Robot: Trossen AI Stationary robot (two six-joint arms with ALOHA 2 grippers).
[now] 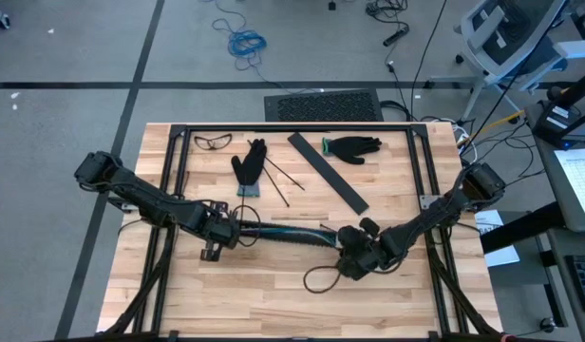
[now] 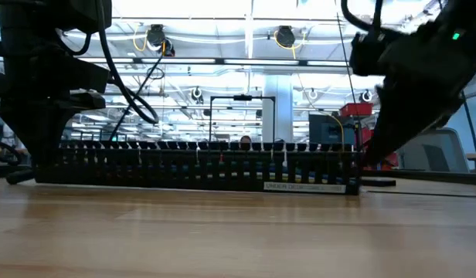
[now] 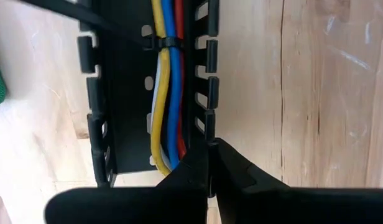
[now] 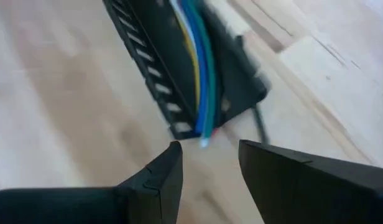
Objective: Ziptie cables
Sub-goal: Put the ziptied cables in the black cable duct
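My left gripper [image 1: 217, 231] is at the left end of the black slotted plastic cable duct [image 1: 278, 234], which lies across the middle of the wooden table [image 1: 273, 304], and my right gripper [image 1: 354, 258] is at its right end. The bundle of thin multicoloured cables [image 3: 165, 99] lies inside the duct, along its length. Behind the duct are a black glove [image 1: 249, 166] and thin black sticks [image 1: 278, 179]; to the right of them a flat black strip [image 1: 328, 171] lies diagonally, with a second black glove [image 1: 352, 147] beside it. Clear safety glasses [image 1: 213, 142] lie at the back left
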